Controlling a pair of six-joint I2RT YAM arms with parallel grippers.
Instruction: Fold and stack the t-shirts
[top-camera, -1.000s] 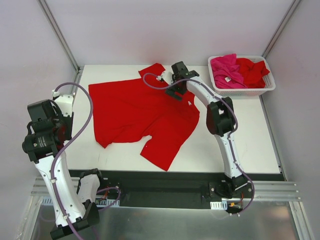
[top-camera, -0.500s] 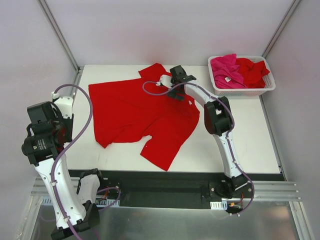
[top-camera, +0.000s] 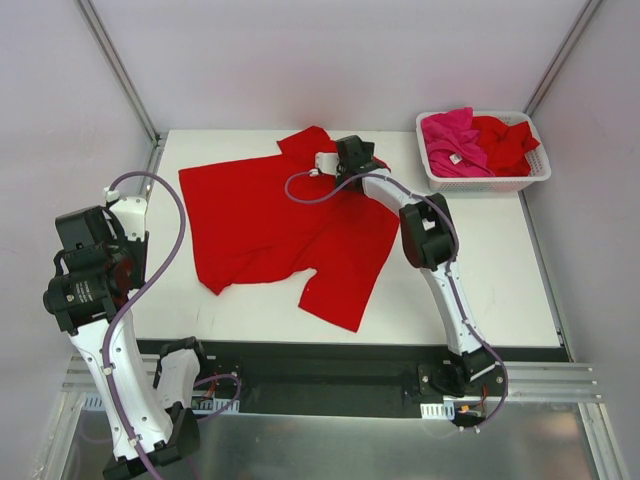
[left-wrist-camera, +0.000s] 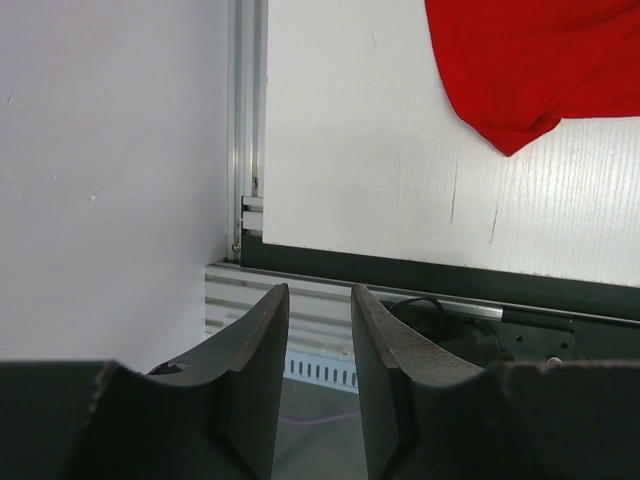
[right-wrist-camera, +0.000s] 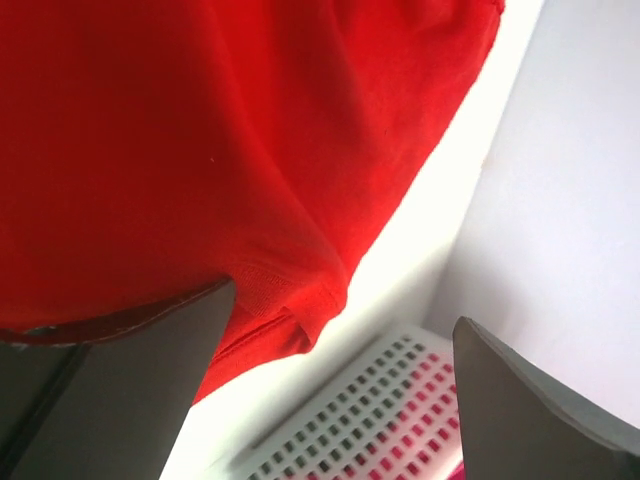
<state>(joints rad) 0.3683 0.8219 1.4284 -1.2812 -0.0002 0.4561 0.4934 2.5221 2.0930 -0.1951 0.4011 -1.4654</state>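
While the left gripper (left-wrist-camera: 318, 295) is hanging beyond the desk's (top-camera: 480, 250) near left corner, jaws narrowly parted on nothing, the red t-shirt (top-camera: 270, 225) is lying rumpled across the desk. At its far edge the right gripper (right-wrist-camera: 343, 305) is hovering, jaws spread wide; a sound grasp is calling for a low pinch on the hem. Whether a pad is touching cloth is not showing. Beyond, the basket (top-camera: 485, 183) is holding a magenta t-shirt (top-camera: 448, 140) and a red heap (top-camera: 505, 140), its count hidden.

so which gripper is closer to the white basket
Right. The right gripper hangs over the far edge of the spread red t-shirt, a little left of the basket. The left gripper sits off the near left corner of the table, far from it.
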